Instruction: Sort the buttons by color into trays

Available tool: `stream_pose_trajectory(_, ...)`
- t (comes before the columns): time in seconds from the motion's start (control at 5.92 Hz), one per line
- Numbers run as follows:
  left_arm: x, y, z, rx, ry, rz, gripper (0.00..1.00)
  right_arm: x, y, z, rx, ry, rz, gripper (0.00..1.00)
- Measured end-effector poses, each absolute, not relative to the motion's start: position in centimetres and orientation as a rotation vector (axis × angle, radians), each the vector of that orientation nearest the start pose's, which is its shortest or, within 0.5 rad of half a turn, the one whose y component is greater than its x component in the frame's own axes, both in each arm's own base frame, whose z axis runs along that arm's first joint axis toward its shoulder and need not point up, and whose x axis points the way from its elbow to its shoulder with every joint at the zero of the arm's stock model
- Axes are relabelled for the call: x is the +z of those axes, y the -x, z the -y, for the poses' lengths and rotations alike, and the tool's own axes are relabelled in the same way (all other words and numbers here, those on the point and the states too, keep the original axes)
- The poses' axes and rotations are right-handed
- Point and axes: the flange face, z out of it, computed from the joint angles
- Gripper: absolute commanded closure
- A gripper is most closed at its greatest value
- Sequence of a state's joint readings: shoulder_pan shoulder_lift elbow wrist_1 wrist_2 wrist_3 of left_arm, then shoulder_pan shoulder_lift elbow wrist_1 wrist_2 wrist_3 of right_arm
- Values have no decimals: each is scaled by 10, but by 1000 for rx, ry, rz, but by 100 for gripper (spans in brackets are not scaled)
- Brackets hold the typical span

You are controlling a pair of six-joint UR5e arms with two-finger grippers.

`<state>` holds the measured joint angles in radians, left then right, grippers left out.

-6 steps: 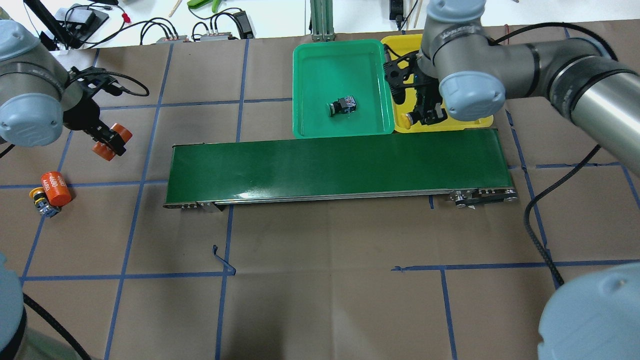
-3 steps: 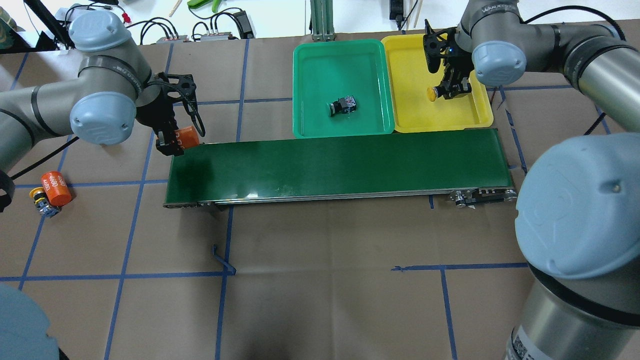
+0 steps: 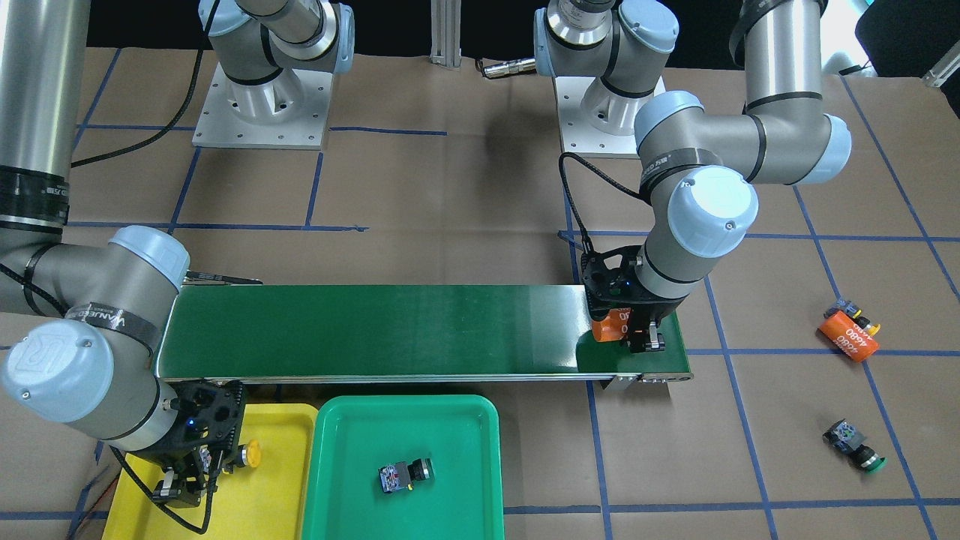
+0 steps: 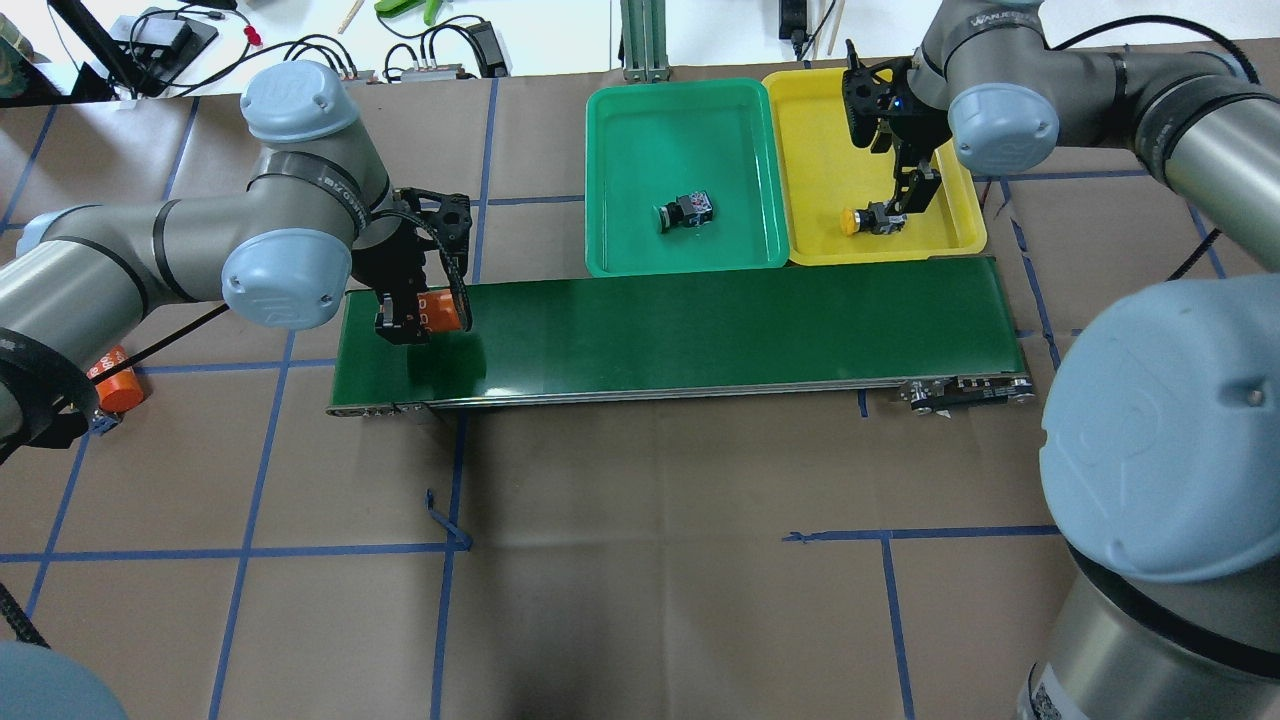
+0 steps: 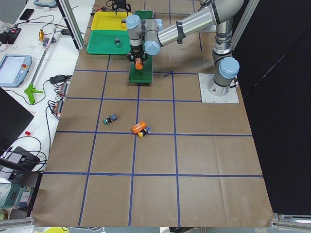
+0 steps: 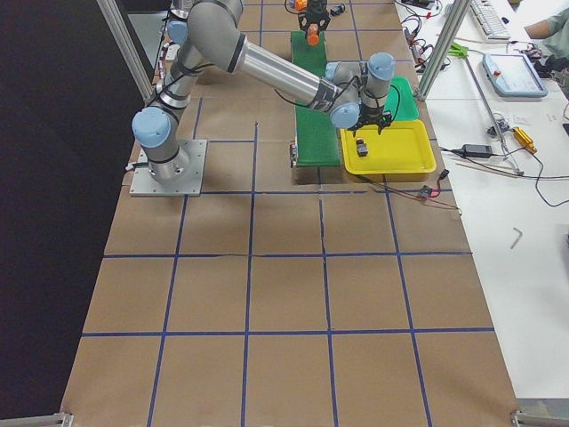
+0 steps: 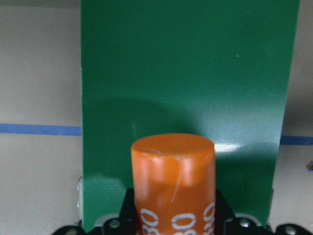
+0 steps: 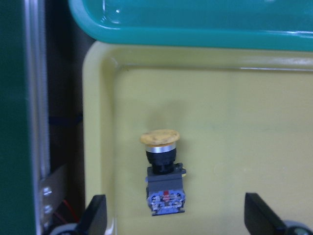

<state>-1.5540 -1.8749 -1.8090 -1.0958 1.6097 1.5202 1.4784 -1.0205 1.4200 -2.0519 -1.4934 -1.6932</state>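
My right gripper [image 4: 903,196] is open over the yellow tray [image 4: 820,120]. A yellow button [image 4: 860,220] lies on its side in that tray. The right wrist view shows it [image 8: 164,176] free between the spread fingers [image 8: 95,218]. A green button [image 4: 685,211] lies in the green tray [image 4: 620,130]. My left gripper [image 4: 412,322] is shut on an orange "4680" cylinder [image 7: 173,181] just above the belt's left end. A second green button [image 3: 855,444] and a second yellow button [image 3: 851,309] lie on the table far to my left.
The dark-green conveyor belt [image 4: 700,330] runs across the table in front of both trays. Another orange cylinder [image 3: 847,337] lies against the loose yellow button. Cables and tools lie on the white bench beyond the trays.
My right gripper has opened and let go of the yellow button, which now lies in the yellow tray. My left arm has carried the orange cylinder rightward over the belt's left end.
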Motion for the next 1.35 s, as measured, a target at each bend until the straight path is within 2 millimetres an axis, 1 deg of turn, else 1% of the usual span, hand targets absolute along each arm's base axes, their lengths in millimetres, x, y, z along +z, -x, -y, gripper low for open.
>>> stream_pose_trajectory(0.17,254,121,555,132,-2156,-2317,2,322,-87,678,-143,2215,-2205,0)
stream_pose_trajectory(0.34,257,118,554,130,-2146,-2321,2,362,-111,646,-96,2169,-2209,0)
stream_pose_trajectory(0.51,269,108,556,104,-2100,-2342,2,393,-143,608,-54,2134,-2213,0)
stream_pose_trajectory(0.68,284,82,560,70,-2003,-2401,3,406,-173,573,-21,2105,-2223,0)
stream_pose_trajectory(0.84,294,33,563,52,-1905,-2472,3,404,-192,546,5,2083,-2228,0)
stream_pose_trajectory(1.01,292,-27,561,41,-1878,-2516,3,398,-201,533,16,2068,-2233,0)
stream_pose_trajectory(1.18,285,-83,555,18,-1881,-2549,3,392,-212,527,22,2050,-2245,0)
stream_pose_trajectory(1.35,283,-121,553,-50,-1848,-2598,3,382,-230,523,13,2043,-2258,0)
